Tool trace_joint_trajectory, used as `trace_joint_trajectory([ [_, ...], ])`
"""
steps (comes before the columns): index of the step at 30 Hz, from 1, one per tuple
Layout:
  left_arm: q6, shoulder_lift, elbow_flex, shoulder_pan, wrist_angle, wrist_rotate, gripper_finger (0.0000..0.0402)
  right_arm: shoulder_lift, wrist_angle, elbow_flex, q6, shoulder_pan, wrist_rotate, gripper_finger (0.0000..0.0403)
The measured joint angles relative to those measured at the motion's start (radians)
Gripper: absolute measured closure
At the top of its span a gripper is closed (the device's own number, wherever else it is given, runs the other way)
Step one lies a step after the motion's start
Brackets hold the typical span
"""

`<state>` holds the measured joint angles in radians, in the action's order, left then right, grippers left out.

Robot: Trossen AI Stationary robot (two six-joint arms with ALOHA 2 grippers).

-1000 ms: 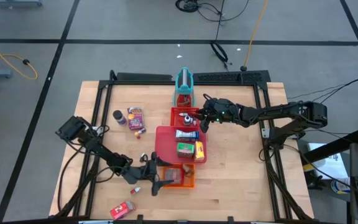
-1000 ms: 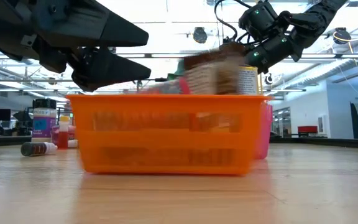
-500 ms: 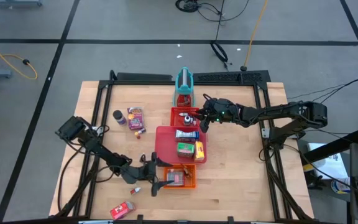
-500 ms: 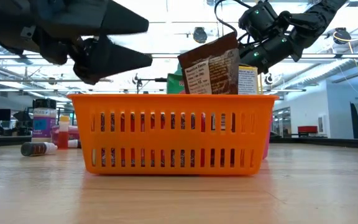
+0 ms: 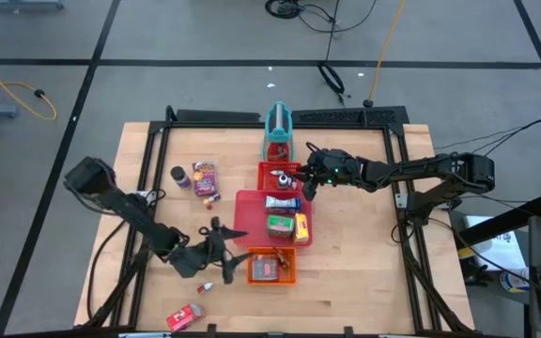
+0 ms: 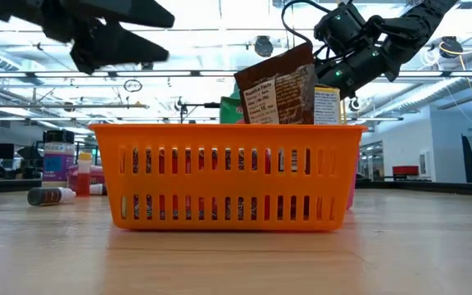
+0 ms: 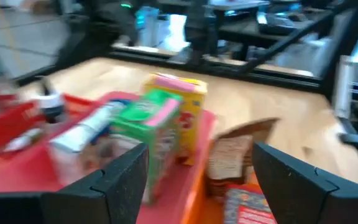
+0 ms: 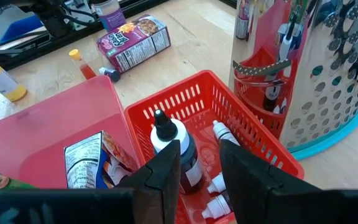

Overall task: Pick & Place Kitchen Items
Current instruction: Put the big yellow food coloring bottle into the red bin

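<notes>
My left gripper [image 5: 234,253] [image 7: 201,180] hangs open beside the left end of the orange basket [image 5: 290,253], above and left of it in the low view [image 6: 167,37]. A brown packet [image 6: 279,86] leans upright inside that basket beside a red box [image 5: 265,270]. My right gripper [image 5: 301,180] [image 8: 199,165] hovers open over the small red basket [image 8: 229,99], just above a black-capped bottle [image 8: 166,134] standing in it. A blue-white box [image 5: 282,202], a green box [image 5: 280,224] and a yellow box [image 5: 301,228] lie in the pink-red tray [image 5: 250,208].
On the table's left lie a pink-purple packet [image 5: 205,176], a dark can [image 5: 177,175] and small bottles [image 5: 210,199]. A red box [image 5: 186,317] and a tiny bottle [image 5: 205,286] lie near the near edge. The teal stand [image 5: 278,127] rises behind the red basket.
The brown packet, blurred a second ago, has come to rest leaning upright in the orange basket. My left gripper has since risen and drawn back from the basket toward the table's left and far side.
</notes>
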<state>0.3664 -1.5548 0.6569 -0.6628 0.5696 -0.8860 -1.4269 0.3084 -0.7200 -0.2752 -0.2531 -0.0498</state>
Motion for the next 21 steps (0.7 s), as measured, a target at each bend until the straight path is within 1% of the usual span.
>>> trace_joint_trajectory([
  [3,0.092,0.075,0.025,-0.021,-0.205,-0.036,0.0126,0.0,0.0,0.0,0.0,0.0,0.0,0.0298],
  [7,0.195,0.14,0.056,-0.052,-0.434,-0.041,0.0124,0.0,-0.001,0.0,0.0,0.0,0.0,0.0298],
  [9,0.245,0.162,0.061,-0.071,-0.526,-0.041,0.0124,0.0,-0.006,0.0,0.0,0.0,0.0,0.0298],
  [15,0.464,0.235,0.062,-0.14,-0.818,-0.031,0.0124,0.0,-0.011,0.001,0.0,0.0,0.0,0.0298],
  [21,0.665,0.299,0.062,-0.223,-1.069,-0.037,0.0124,0.0,-0.014,0.001,0.0,0.0,0.0,0.0298],
])
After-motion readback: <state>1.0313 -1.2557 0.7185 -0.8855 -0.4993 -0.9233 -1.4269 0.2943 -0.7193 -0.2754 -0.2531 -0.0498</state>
